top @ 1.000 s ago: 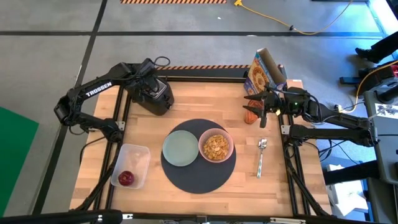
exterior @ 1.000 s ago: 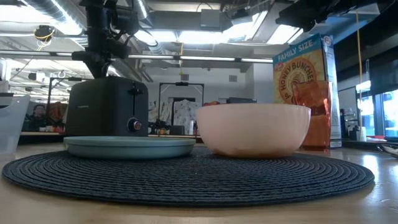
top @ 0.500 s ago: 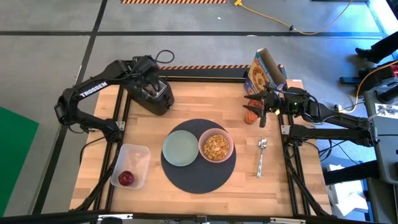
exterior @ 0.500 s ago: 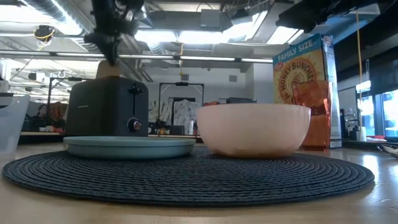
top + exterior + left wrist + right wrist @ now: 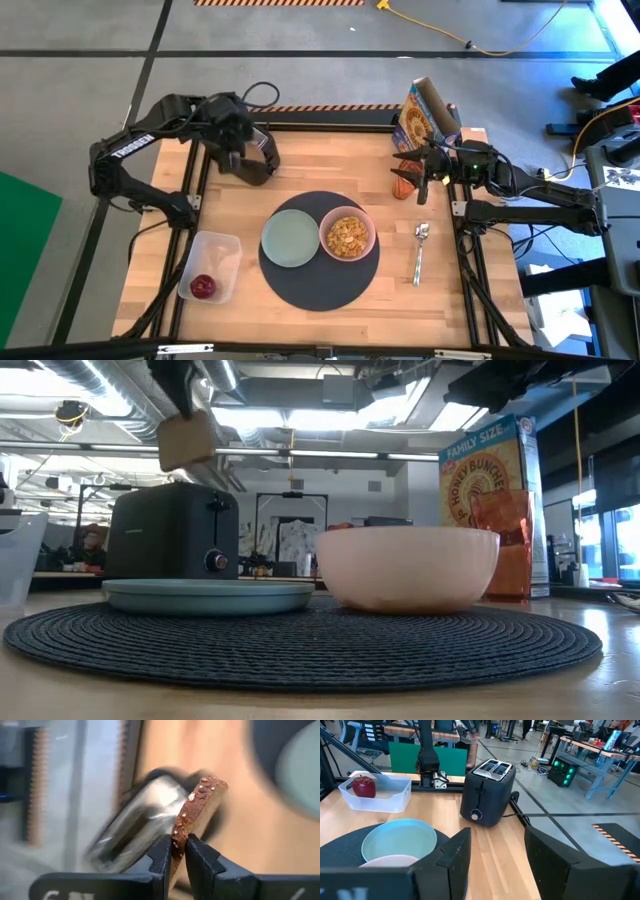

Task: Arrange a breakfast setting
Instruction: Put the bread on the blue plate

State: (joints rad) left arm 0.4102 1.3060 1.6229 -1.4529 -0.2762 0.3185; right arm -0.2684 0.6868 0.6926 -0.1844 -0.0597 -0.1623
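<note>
My left gripper (image 5: pixel 173 851) is shut on a brown seeded toast slice (image 5: pixel 187 440), held above the black toaster (image 5: pixel 172 532) at the table's far left. My right gripper (image 5: pixel 495 860) is open and empty at the far right, beside the orange cup (image 5: pixel 402 187). The pale green plate (image 5: pixel 290 238) and the pink bowl of cereal (image 5: pixel 347 235) sit on the round dark mat (image 5: pixel 320 288). The metal spoon (image 5: pixel 420 252) lies on the table to the mat's right. The small red fruit (image 5: pixel 203 287) lies in the clear tub (image 5: pixel 215 262). My left gripper pinches the toast slice by its crust edge (image 5: pixel 179 831) between its two fingers, one on each flat face. In the low view the fingers come from above and point down. The slice hangs below them, slightly tilted, lifted clear of the toaster's top.
A cereal box (image 5: pixel 420 112) stands at the far right behind the cup. The tub sits at the near left corner. Bare wood shows between the toaster and the mat, and along the table's near edge.
My left gripper has risen up and sideways from the toaster's slot, still shut on the toast slice. The slice, first down in the slot, then half out, now hangs clear above the toaster. My right arm has kept still.
</note>
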